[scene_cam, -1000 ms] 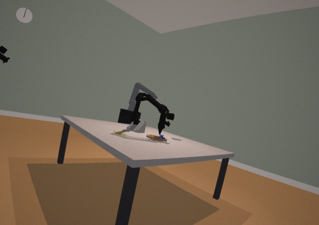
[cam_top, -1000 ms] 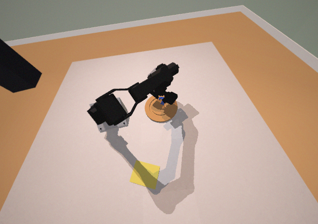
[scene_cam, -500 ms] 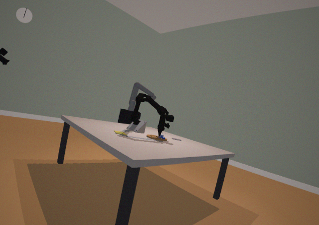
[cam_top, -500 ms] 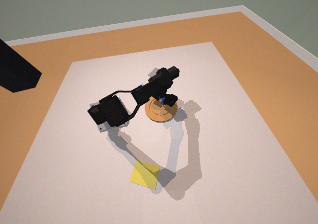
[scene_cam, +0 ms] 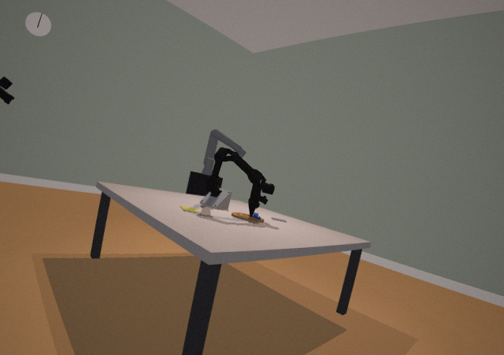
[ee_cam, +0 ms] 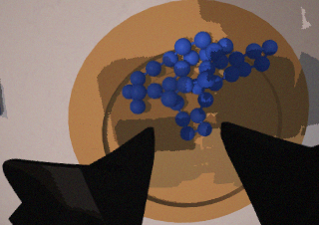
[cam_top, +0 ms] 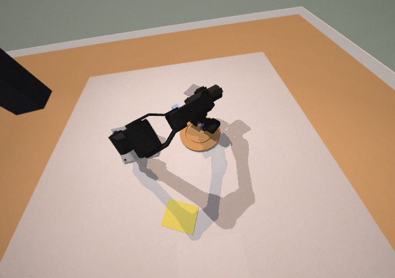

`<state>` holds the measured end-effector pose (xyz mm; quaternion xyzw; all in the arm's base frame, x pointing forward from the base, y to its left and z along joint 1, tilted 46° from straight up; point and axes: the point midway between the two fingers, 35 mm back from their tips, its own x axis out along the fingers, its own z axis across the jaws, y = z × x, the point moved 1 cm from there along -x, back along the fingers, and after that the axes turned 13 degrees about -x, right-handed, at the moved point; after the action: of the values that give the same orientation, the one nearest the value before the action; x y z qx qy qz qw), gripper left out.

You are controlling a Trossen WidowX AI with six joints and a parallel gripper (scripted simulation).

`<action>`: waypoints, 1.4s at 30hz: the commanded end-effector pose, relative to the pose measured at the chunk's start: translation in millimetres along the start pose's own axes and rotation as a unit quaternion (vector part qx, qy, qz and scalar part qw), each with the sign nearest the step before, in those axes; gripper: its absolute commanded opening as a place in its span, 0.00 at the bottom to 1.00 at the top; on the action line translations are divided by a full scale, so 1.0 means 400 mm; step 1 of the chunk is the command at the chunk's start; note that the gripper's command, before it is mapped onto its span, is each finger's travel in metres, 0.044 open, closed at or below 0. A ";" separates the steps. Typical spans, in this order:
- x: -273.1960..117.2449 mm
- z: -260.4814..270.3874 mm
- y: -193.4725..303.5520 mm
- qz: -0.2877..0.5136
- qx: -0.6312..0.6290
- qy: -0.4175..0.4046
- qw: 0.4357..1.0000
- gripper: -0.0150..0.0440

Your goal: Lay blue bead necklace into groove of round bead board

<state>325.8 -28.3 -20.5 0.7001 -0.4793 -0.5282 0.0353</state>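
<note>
The round orange-brown bead board (cam_top: 198, 146) (scene_cam: 240, 215) (ee_cam: 169, 16) lies flat, with a thin ring groove. The blue bead necklace (cam_top: 200, 125) (scene_cam: 256, 216) (ee_cam: 205, 79) lies bunched in a heap on the board's far half in the wrist view. Its beads cross the groove and several lie inside the ring; one end reaches out to the upper right. My gripper (ee_cam: 187, 131) (scene_cam: 251, 214) is open about halfway, low over the board. The lowest few beads lie between and just ahead of the fingertips, not pinched. Black finger parts hide some of the heap in the top view.
A flat yellow square (cam_top: 180, 216) (scene_cam: 188, 209) lies away from the board. A small light-blue block (cam_top: 174, 106) shows beside the arm. A flat grey piece (cam_top: 191, 89) (scene_cam: 279, 219) lies beyond the board. Arm shadows cross the table.
</note>
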 end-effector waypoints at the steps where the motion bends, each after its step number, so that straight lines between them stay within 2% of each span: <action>1: -0.001 -0.001 0.000 0.000 0.000 0.000 1.000 0.41; 5: -0.001 -0.001 0.000 0.000 0.000 0.000 1.000 0.25; 42: -0.001 -0.001 0.000 0.000 0.000 0.000 1.000 0.25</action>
<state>325.9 -28.0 -20.3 0.7003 -0.4789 -0.5282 0.0353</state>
